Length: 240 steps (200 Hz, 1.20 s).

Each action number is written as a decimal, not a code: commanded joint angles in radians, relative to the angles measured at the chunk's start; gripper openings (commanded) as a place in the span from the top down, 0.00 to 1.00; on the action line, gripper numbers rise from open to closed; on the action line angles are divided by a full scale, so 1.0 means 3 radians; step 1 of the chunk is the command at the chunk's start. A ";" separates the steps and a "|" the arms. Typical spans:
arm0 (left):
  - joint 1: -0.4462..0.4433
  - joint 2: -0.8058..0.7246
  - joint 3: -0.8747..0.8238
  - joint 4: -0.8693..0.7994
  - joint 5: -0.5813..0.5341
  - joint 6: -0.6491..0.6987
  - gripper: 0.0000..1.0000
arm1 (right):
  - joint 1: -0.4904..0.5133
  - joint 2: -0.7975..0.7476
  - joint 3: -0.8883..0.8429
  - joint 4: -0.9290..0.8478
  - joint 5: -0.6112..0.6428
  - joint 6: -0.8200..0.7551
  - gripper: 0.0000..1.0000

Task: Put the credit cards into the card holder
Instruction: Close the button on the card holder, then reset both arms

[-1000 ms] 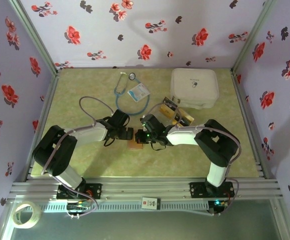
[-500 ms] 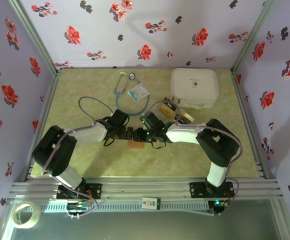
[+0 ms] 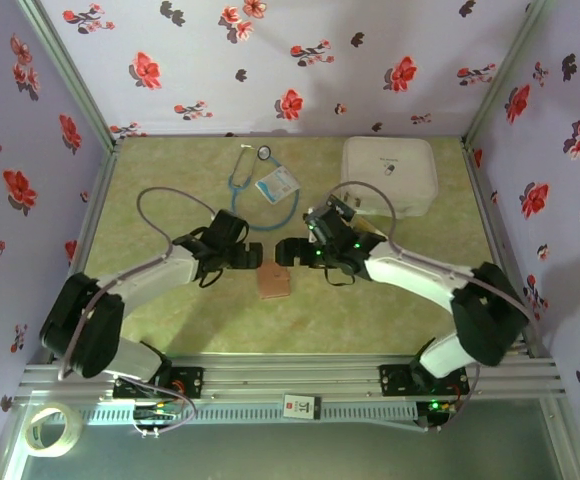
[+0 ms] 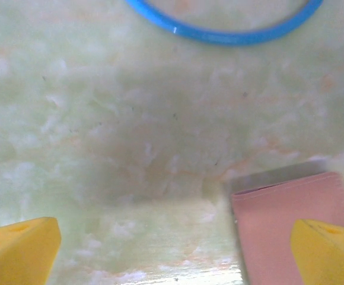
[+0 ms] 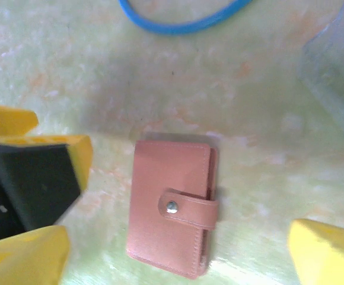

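Note:
The card holder [image 3: 273, 283] lies closed and flat on the green table, tan-brown, with its snap strap fastened. In the right wrist view the card holder [image 5: 169, 208] sits between and just beyond my right gripper's [image 5: 175, 261] wide-apart yellow fingertips, untouched. My right gripper [image 3: 288, 252] is open and hovers just behind it. My left gripper [image 3: 255, 257] is open too, up and left of the holder; the card holder's [image 4: 284, 219] corner shows beside its right fingertip [image 4: 329, 249]. The credit cards are out of sight.
A large white case [image 3: 390, 175] stands at the back right; a clear plastic box's edge [image 5: 338, 89] shows in the right wrist view. A blue stethoscope [image 3: 264, 156] and a light-blue badge card [image 3: 277, 183] lie behind the grippers. The left gripper's finger [image 5: 71, 154] is close at the holder's left.
My right gripper has opened from shut and pulled back from the card holder. The left gripper has drawn away as well. The holder now lies uncovered on the table.

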 commanded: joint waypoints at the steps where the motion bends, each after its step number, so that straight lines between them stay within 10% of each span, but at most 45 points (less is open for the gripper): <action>1: 0.0055 -0.0376 -0.0128 0.0112 0.0083 -0.0068 0.00 | -0.0033 -0.0294 -0.0290 -0.0181 0.0478 -0.0011 0.01; 105: 0.0457 -0.1273 -0.0377 0.1216 -0.0686 0.1078 0.00 | -0.0581 -0.1761 -0.0777 -0.0070 0.3019 -0.0204 0.01; 193: 0.1484 -0.0705 -0.0504 0.2359 -0.0699 0.1601 0.00 | -0.2141 -0.1320 -0.1191 0.1060 0.3072 -0.0828 0.01; 240: 0.1763 -0.0570 -0.0805 0.2525 -0.0626 0.1732 0.00 | -0.2423 -0.0851 -0.1479 0.1449 0.3112 -0.1023 0.01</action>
